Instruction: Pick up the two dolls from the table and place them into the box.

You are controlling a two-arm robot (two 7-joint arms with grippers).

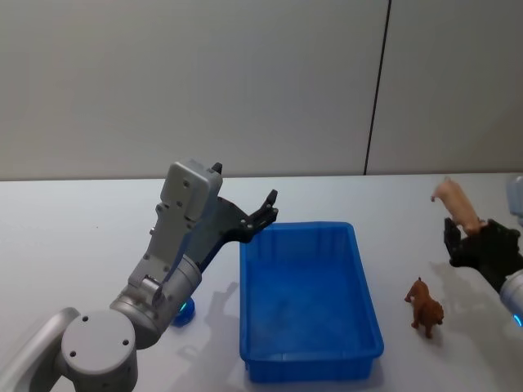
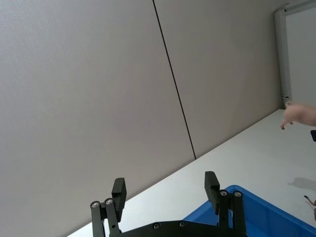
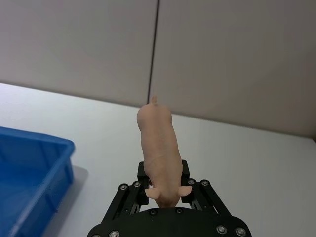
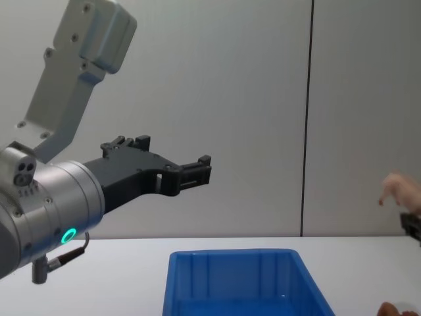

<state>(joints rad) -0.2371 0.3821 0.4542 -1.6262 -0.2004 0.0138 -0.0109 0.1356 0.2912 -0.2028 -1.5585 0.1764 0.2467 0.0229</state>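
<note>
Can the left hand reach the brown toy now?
Probably not easily: the open left hand hovers over the box's far left corner, while the brown doll stands across it, nearer the right hand holding the pink doll.

Left arm: silver-grey, boxy upper link, cyan light ring, thin grey cable; left gripper matt black, silver screws; right gripper black, same screws.

Pale pink toy doll: right edge, in right gripper
Reddish-brown toy doll: lower right, on white desk
</note>
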